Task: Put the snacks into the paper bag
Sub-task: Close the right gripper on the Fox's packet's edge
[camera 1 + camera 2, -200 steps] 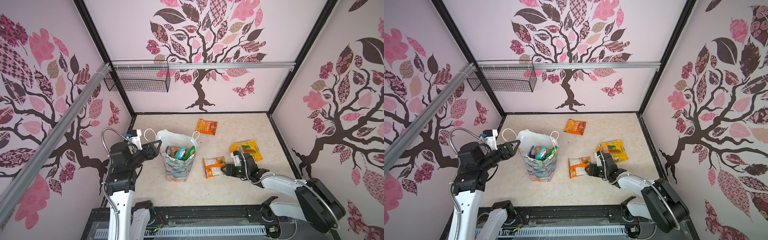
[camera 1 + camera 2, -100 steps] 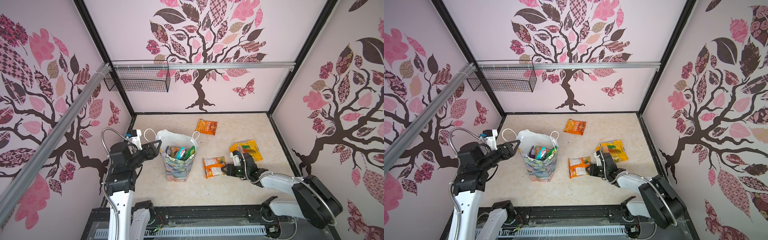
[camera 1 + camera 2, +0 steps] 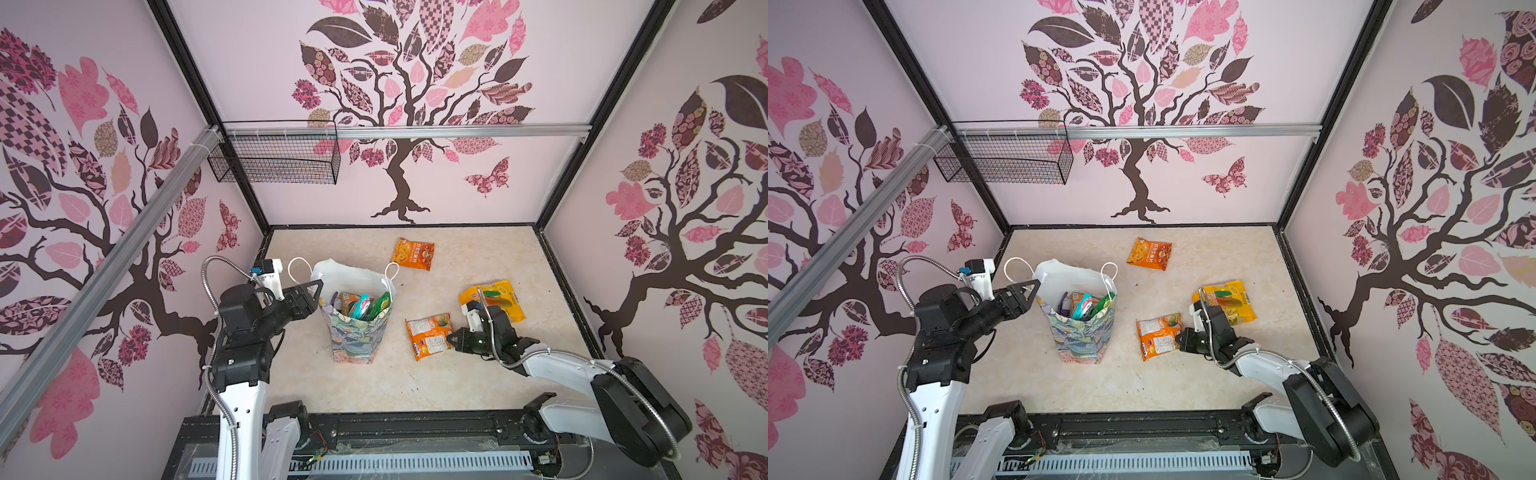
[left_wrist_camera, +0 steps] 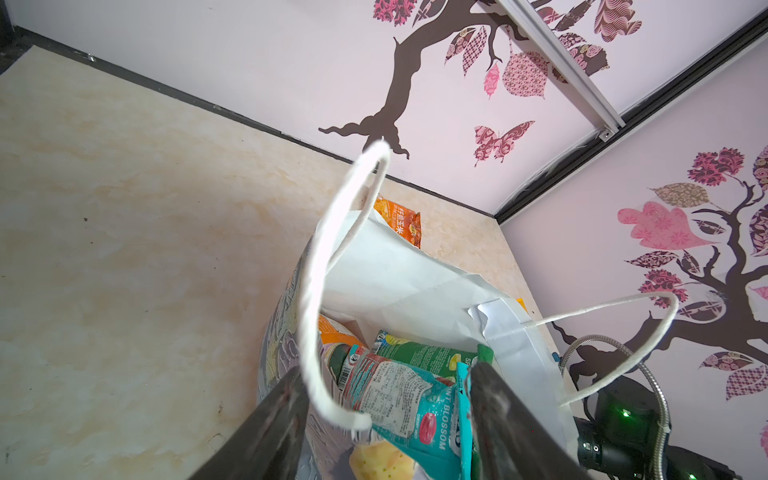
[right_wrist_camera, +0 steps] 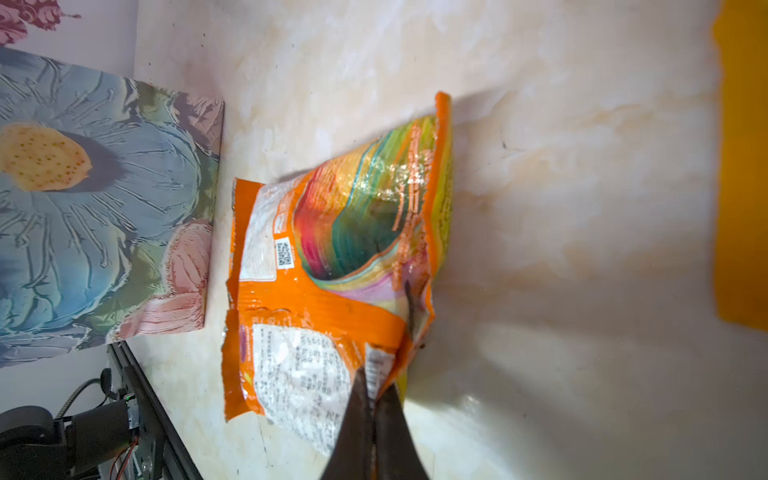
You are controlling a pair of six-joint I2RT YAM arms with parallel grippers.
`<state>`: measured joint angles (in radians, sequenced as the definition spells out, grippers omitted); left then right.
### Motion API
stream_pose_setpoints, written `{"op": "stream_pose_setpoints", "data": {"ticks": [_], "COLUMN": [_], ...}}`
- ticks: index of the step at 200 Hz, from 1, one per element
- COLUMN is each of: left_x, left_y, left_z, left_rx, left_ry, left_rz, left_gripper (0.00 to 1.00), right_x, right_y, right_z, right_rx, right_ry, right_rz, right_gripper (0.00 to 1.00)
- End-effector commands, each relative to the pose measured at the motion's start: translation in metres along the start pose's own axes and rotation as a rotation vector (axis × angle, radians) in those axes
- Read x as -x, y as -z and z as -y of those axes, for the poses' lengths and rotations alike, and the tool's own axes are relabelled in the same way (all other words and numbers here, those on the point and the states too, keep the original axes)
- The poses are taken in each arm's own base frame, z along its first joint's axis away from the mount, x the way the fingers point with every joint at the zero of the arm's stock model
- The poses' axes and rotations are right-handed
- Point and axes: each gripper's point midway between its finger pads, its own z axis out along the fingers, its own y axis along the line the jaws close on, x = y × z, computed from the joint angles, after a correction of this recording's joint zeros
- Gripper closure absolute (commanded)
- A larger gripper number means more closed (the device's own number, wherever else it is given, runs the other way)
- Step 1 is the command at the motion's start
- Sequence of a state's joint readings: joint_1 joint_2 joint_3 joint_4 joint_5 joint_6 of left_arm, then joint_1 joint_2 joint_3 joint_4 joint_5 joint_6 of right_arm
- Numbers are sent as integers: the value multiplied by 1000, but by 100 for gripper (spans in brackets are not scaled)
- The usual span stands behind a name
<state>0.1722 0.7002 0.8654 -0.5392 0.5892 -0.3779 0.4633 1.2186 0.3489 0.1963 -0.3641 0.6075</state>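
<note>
Paper bag [image 3: 353, 343] left of centre (snacks [image 3: 363, 305] inside), three packets [image 3: 428, 337] to its right

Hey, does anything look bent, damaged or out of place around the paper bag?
The paper bag stands upright, but its white far wall is creased and bent outward, and its rim looks crumpled in the left wrist view. Nothing has spilled from it.

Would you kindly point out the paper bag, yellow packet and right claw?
paper bag [image 3: 353, 340]: a top view, front wall.
yellow packet [image 3: 498, 291]: a top view, far half.
right claw [image 5: 376, 384]: right wrist view, between tips.

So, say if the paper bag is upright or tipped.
Upright: the paper bag stands on its base, mouth up, snack packets inside.
</note>
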Motion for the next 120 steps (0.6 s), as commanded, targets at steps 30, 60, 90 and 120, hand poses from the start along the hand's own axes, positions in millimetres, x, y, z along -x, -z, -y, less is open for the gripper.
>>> {"op": "stream_pose_setpoints", "data": {"ticks": [30, 60, 90, 120], "left_x": [4, 4, 4, 4], "left_y": [2, 3, 3, 3], "left_z": [4, 4, 5, 5], "left_rx": [-18, -19, -21, -23], "left_ry": [-15, -16, -16, -15], "left_rz": [21, 23, 25, 23], "left_gripper": [35, 35, 35, 35], "right_x": [15, 19, 25, 30], "right_y": [19, 26, 33, 38], "right_z": [-23, -32, -40, -47], "right_rx": [59, 85, 105, 119], "right_ry": [7, 4, 8, 12], "right_rz": [53, 70, 88, 102], "right_gripper": [100, 100, 100, 100]}}
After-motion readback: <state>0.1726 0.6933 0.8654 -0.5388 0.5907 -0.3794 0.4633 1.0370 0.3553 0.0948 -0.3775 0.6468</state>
